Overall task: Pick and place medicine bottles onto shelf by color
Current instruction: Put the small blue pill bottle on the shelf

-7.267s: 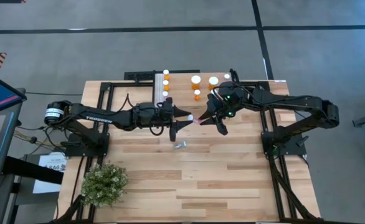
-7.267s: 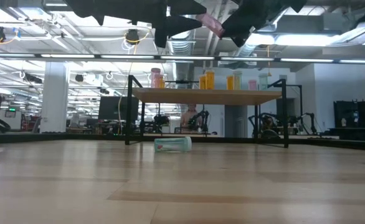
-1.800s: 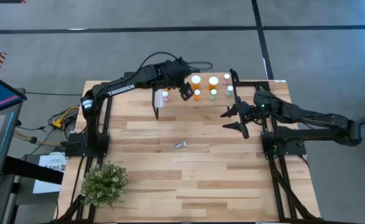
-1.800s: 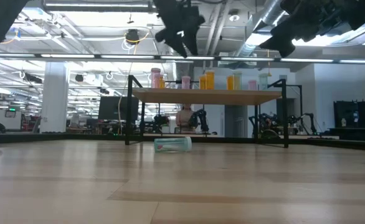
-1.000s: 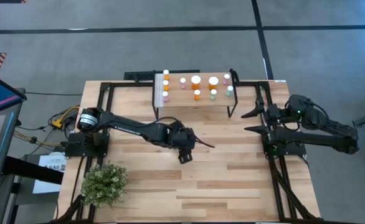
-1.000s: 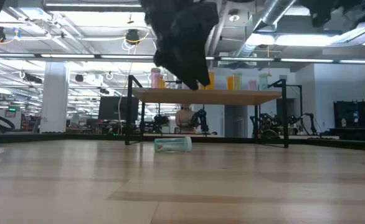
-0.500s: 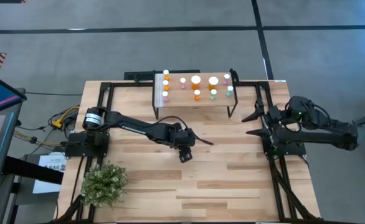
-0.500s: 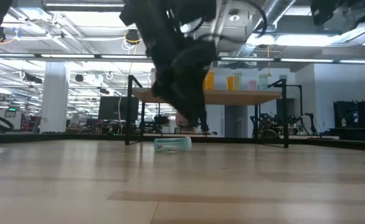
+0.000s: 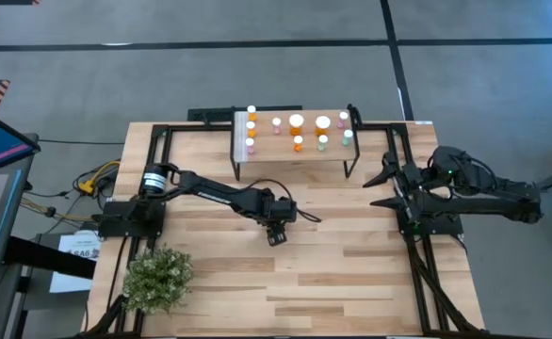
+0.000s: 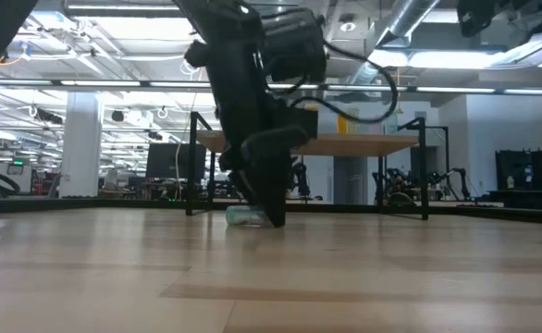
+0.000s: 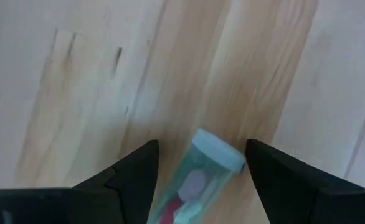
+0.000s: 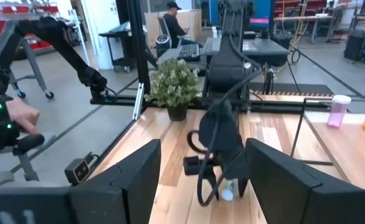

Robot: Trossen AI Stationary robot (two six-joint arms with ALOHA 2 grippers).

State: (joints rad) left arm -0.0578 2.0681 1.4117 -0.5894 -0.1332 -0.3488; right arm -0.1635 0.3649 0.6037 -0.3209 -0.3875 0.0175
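Observation:
A pale green medicine bottle (image 11: 192, 186) with a white cap lies on its side on the wooden table. My left gripper (image 11: 200, 149) is open and low over it, one finger on either side of the bottle with gaps between; in the high view (image 9: 275, 230) the gripper hides it. The low view shows the gripper (image 10: 269, 213) at table height beside the bottle (image 10: 241, 217). The shelf (image 9: 268, 147) stands at the far edge, with several orange, pink and pale green bottles upright on it. My right gripper (image 9: 378, 181) is open and empty at the table's right edge.
A small potted plant (image 9: 158, 278) stands at the near left corner. The black arm frames (image 9: 417, 221) line the table's left and right sides. Bare wood lies between the shelf and the near edge. The right wrist view shows a person (image 12: 173, 18) seated in the room beyond.
My left gripper has come down from above the table's middle to table height, its open fingers now on either side of the lying pale green bottle. The bottle has stayed where it was.

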